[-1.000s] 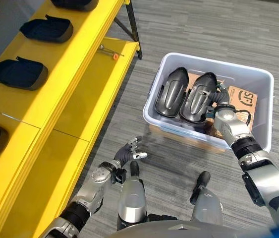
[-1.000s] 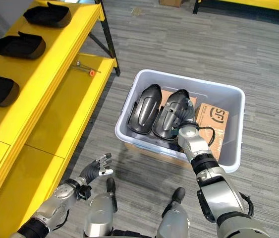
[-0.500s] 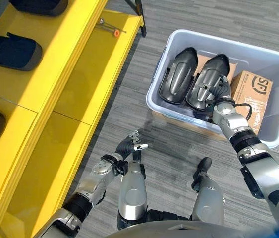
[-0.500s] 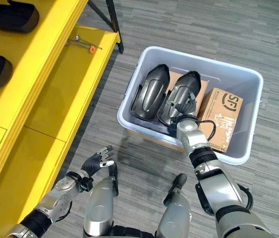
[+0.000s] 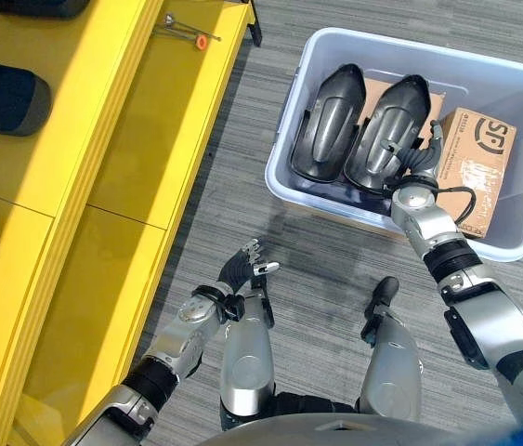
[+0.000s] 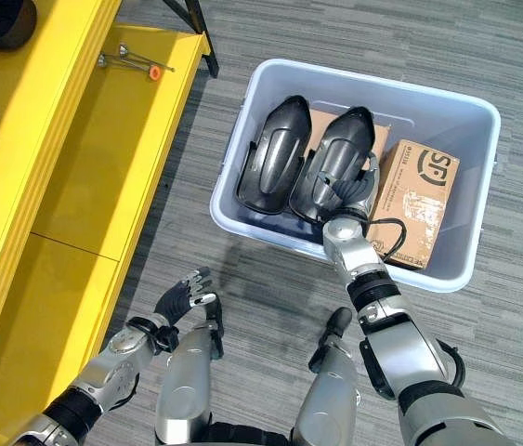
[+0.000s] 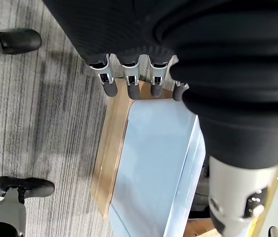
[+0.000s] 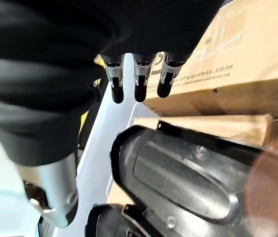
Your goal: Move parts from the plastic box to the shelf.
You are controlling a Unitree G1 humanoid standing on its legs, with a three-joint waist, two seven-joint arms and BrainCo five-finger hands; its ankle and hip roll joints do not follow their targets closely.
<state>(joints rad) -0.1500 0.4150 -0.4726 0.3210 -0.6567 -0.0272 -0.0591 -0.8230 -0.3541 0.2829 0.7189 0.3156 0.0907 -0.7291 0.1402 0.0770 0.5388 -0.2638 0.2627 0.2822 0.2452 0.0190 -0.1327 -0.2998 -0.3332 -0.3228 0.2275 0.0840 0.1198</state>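
Note:
The pale plastic box (image 5: 410, 43) stands on a brown cardboard carton and holds two dark curved parts side by side, one on the left (image 5: 328, 125) and one on the right (image 5: 389, 130). My right hand (image 5: 411, 175) reaches over the box's near wall to the near end of the right part. In its wrist view the straight fingers (image 8: 136, 85) hover just off that part (image 8: 188, 168) and grip nothing. My left hand (image 5: 242, 269) hangs open over the carpet, between the box and the yellow shelf (image 5: 103, 139).
A cardboard carton (image 5: 475, 172) fills the box's right side. Dark parts (image 5: 6, 98) lie on the shelf's upper level, and a small tool with an orange tip (image 5: 187, 32) lies on the lower board. Another cardboard carton (image 7: 111, 143) shows under the box wall (image 7: 153, 163).
The camera has tipped, sliding the shelf and box up the picture. My right hand stays at the near end of the right part; my left hand stays open.

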